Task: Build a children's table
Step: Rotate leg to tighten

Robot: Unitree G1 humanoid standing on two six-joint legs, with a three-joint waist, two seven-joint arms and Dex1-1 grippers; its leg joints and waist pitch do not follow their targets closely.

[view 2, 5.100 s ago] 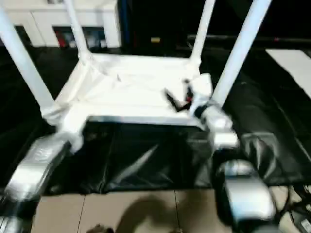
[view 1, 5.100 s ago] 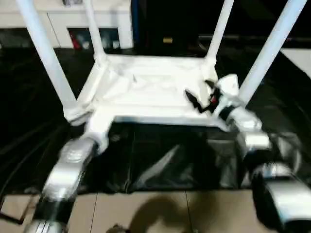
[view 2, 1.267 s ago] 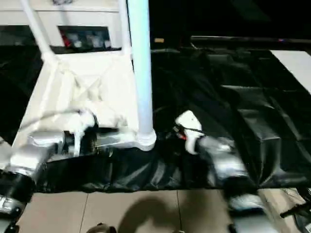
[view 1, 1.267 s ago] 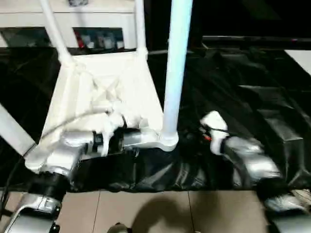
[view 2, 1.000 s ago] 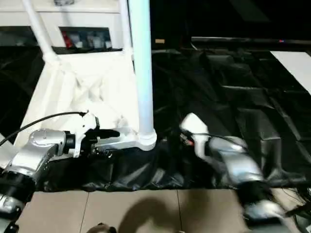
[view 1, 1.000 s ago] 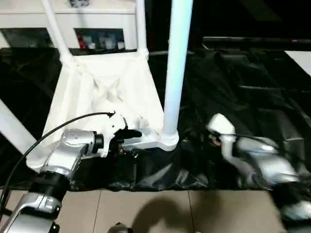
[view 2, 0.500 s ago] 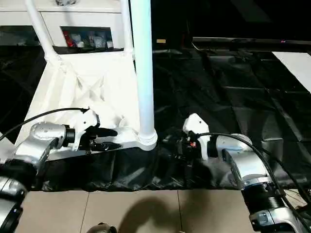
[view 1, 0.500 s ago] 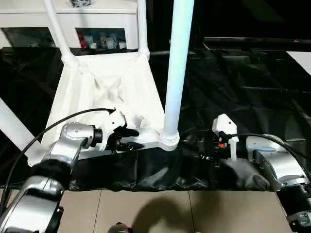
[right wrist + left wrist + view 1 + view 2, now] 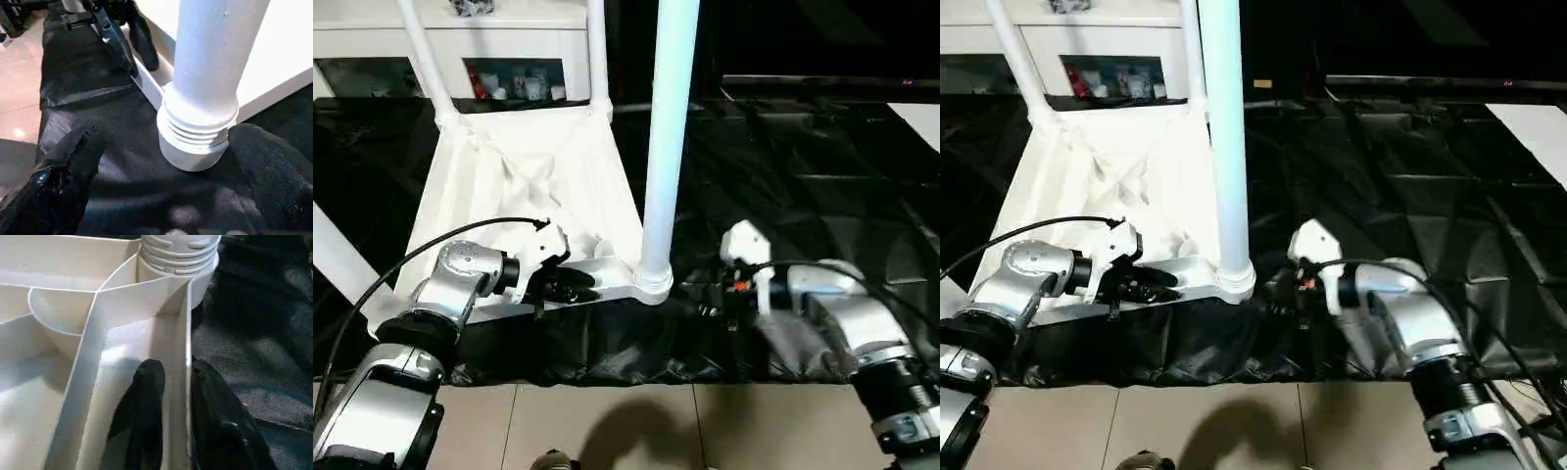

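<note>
Upside down on black sheeting (image 9: 803, 176) lies one tabletop (image 9: 529, 176), with four legs (image 9: 668, 137) rising from its corner sockets; two silver forearms reach in level; the left gripper (image 9: 173, 396) pinches the near rim wall, one finger (image 9: 146, 401) inside, one outside; the right gripper (image 9: 195, 161) spreads wide just short of the near leg's flared base, touching nothing.

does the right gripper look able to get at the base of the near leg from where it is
Probably yes. The right gripper is open, just short of the near leg where it enters the tabletop corner; only black sheet lies between them.
</note>
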